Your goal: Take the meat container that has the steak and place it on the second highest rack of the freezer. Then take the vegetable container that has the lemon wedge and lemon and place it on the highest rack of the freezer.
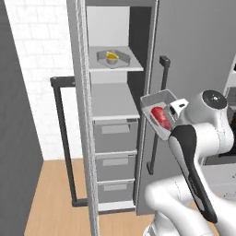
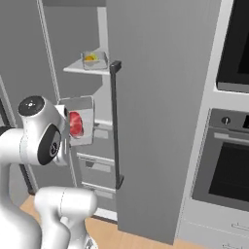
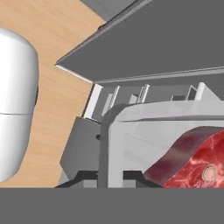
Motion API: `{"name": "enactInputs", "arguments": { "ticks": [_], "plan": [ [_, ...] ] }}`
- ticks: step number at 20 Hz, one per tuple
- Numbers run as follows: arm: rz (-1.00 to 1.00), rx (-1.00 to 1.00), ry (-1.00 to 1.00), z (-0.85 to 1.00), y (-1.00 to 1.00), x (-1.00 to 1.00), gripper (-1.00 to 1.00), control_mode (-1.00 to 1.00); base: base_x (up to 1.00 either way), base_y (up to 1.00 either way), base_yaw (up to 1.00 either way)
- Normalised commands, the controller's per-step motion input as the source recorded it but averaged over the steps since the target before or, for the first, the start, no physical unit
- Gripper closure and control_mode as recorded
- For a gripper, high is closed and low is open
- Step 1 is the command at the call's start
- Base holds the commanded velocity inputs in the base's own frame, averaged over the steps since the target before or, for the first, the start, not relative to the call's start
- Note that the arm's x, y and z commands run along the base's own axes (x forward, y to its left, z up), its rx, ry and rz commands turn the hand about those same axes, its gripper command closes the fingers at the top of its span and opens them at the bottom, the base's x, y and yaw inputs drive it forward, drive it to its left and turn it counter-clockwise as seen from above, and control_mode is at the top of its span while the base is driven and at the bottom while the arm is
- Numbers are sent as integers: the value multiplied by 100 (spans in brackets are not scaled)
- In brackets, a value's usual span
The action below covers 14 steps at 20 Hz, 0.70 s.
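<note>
The freezer (image 1: 83, 138) stands open. My gripper (image 1: 172, 109) is shut on the rim of the meat container (image 1: 156, 102). It holds the container tilted steeply, in front of the right edge of the freezer opening, about level with the second highest rack (image 1: 113, 101), which is bare. The red steak (image 1: 160, 118) lies inside the container. In the hand view the fingertips (image 3: 87, 176) clamp the container's wall (image 3: 131, 131), with the steak (image 3: 197, 162) to their right. On the highest rack (image 1: 134, 65) sits the vegetable container (image 1: 110, 58) with the lemon (image 1: 112, 56) and lemon wedge (image 1: 110, 61).
The freezer's left door swings out with a dark bar handle (image 1: 62, 138). The shut right door carries another handle (image 2: 115, 126) close to the container. Several drawers (image 1: 115, 136) fill the freezer below the racks. A black-windowed wall oven (image 2: 228, 160) stands at the right.
</note>
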Motion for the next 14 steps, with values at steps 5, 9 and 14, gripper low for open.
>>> {"name": "enactInputs", "arguments": {
  "ticks": [5,9,14],
  "plan": [
    [0,0,0,0,0,0,100,100,52,1,-14],
    [0,0,0,0,0,0,100,100,43,17,-13],
    [0,0,0,0,0,0,100,100,19,50,-14]
  ]
}}
